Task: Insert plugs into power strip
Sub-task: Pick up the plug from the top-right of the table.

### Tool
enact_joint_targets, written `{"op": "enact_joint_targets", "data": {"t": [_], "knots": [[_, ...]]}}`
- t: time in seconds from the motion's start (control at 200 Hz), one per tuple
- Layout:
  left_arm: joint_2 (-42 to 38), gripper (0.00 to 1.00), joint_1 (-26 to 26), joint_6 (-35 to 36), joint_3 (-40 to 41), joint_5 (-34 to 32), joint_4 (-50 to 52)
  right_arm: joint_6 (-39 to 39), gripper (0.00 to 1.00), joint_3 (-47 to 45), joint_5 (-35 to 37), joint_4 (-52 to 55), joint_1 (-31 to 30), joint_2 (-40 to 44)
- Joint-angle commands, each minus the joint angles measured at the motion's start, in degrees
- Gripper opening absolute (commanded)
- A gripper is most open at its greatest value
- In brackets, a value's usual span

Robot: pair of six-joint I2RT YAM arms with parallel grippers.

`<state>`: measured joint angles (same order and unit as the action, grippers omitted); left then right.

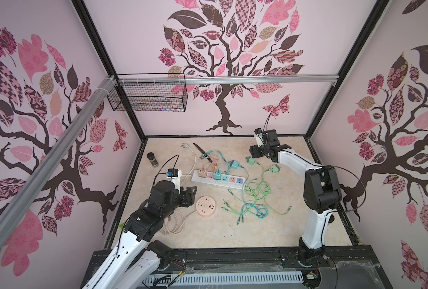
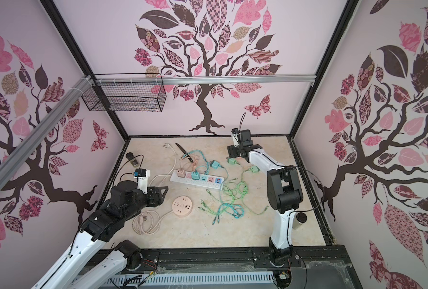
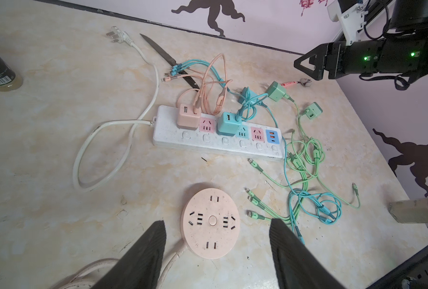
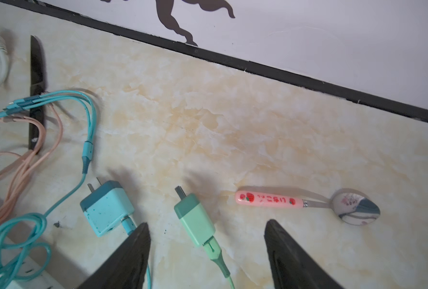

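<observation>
— Where do we find the power strip (image 1: 223, 184)?

— Near the middle of the table (image 1: 208, 232), lying crosswise, if we take the far wall as twelve. We count two plugs seated in it. The peach plug (image 3: 188, 117) is in the end socket by the white cord, and the teal plug (image 3: 229, 123) is two sockets along.

— And the loose ones?

— At one o'clock from the strip a second teal plug (image 4: 108, 210) lies on its side, prongs bare. At two o'clock lies the first mint plug (image 4: 195, 220), and toward three the second mint plug (image 1: 273, 169).

— The right gripper (image 4: 207, 223)?

— We see it above the first mint plug with its fingers spread wide. The plug lies on the table between them and touches neither.

— The left gripper (image 3: 217, 221)?

— At eight o'clock from the strip. Its fingers are also spread and pinch nothing, and the round peach socket (image 3: 203, 240) lies below them.
</observation>
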<state>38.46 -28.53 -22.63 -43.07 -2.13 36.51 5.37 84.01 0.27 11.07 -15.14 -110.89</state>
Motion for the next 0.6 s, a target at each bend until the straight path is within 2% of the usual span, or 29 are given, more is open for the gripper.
{"op": "enact_joint_targets", "data": {"t": [0.0,0.145,0.33,0.595], "knots": [[-0.55,0.7,0.23,0.64,-2.9,0.81,-0.74,-4.28,0.75,-3.68,5.83,1.53,1.11,4.3],[-0.49,0.7,0.19,0.95,-2.83,1.09,-0.81,-12.54,0.75,-11.46,12.16,-0.94,2.12,9.15],[-0.22,0.7,0.24,0.85,-2.55,2.17,-1.35,-21.23,0.76,-19.0,15.04,-3.84,3.11,12.08],[-0.84,0.7,0.15,1.45,-2.43,2.51,-1.08,-30.87,0.75,-23.1,11.17,-7.5,7.67,12.65]]}}
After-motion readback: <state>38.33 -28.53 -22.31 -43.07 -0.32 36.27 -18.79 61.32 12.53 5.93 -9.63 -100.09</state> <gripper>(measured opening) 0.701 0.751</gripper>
